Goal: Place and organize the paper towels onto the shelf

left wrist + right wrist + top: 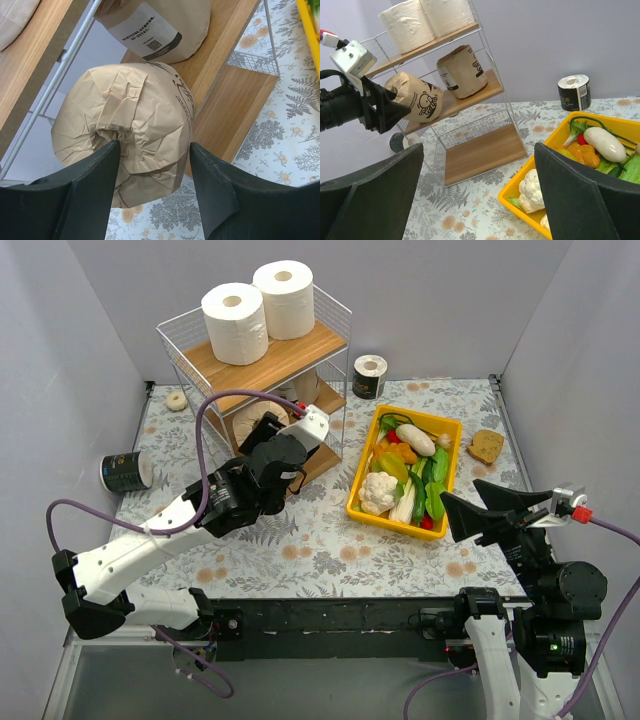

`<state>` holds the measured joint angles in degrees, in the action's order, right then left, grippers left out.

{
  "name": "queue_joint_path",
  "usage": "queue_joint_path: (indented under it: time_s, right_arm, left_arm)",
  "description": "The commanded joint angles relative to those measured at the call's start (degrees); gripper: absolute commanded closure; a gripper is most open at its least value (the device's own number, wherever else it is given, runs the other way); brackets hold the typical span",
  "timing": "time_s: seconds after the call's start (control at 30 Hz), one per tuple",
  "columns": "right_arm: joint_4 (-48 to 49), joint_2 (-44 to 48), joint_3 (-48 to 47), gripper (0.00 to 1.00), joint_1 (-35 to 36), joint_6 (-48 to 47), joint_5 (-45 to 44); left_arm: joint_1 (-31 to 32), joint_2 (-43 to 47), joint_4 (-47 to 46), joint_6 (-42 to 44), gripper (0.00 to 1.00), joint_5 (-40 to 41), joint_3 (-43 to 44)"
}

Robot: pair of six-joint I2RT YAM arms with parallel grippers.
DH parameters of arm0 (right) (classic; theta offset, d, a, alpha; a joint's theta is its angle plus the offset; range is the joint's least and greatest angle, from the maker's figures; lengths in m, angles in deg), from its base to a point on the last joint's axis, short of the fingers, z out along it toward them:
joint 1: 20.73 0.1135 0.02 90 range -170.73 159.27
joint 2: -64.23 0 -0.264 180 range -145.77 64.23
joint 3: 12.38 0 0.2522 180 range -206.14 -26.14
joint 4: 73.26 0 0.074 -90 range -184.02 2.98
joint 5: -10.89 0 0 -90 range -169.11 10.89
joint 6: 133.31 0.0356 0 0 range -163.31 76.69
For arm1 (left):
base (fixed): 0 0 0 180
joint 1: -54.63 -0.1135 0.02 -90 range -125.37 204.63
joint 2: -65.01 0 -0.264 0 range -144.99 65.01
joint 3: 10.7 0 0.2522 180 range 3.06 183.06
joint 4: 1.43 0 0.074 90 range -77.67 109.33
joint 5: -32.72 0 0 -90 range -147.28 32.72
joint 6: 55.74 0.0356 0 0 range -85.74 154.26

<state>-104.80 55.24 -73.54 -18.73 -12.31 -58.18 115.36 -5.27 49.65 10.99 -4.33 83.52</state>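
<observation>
The white wire shelf [300,352] stands at the back. Two big white rolls [235,309] [284,298] stand on its top board. One tan-wrapped roll [462,70] stands on the middle board. My left gripper [272,437] reaches into that tier and is partly open at the second tan roll [130,125]. One finger sits at the roll's core and the other at its outer side. That roll lies at the board's left end [415,102]. One black-wrapped roll [125,472] lies on the table at the left, and another [369,376] stands at the back. My right gripper [479,145] is open and empty.
A yellow bin [452,455] of vegetables sits right of the shelf, below my right gripper [460,515]. A bread slice [486,446] lies further right. A tiny beige ring [177,400] lies left of the shelf. The shelf's bottom board [470,160] holds nothing.
</observation>
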Motion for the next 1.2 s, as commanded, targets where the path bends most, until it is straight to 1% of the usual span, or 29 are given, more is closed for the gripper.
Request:
queue_joint_path:
  time_s: [0.0,0.13,0.27,0.4,0.43,0.63,0.8,0.97,1.1,1.17]
  right_arm:
    - [1.0,0.2,-2.2,0.02,0.1,-1.1,-0.6]
    - [1.0,0.2,-2.4,0.01,0.0,-1.4,-0.6]
    - [1.6,-0.2,-2.2,0.01,0.1,-1.7,0.3]
    - [2.3,-0.8,-1.6,0.01,0.1,-1.6,2.4]
    - [2.6,-0.9,-1.6,0.02,0.1,-1.6,2.4]
    - [2.7,-0.9,-1.2,0.02,0.1,-1.8,2.7]
    - [2.6,-0.8,-0.5,0.02,0.1,-1.8,2.5]
    - [2.7,-0.6,-0.2,0.02,0.1,-2.0,2.6]
    - [2.1,-0.4,-0.7,0.04,0.1,-2.4,1.9]
    - [1.4,-0.4,-1.1,0.05,0.1,-3.0,1.8]
  left_arm:
    - [-0.8,0.7,-3.3,3.0,0.43,2.2,-1.3]
    - [-1.4,0.3,-3.9,4.0,0.43,2.6,-1.2]
    - [-1.8,0.4,-6.5,5.9,0.43,3.7,-1.0]
    - [-1.9,0.1,-8.8,8.3,0.40,4.3,-0.3]
    - [-1.9,0.0,-9.1,8.7,0.37,4.4,0.0]
    - [-1.9,-1.5,-8.2,7.8,0.36,1.6,2.9]
    - [-1.9,-2.9,-7.1,6.5,0.44,-1.4,1.4]
    - [-1.9,-3.9,-10.3,6.8,0.50,-4.2,-0.9]
    - [-3.4,-5.7,-12.2,7.5,0.62,-4.6,-1.3]
    - [-4.6,-7.1,-11.9,7.4,0.63,-4.3,-0.9]
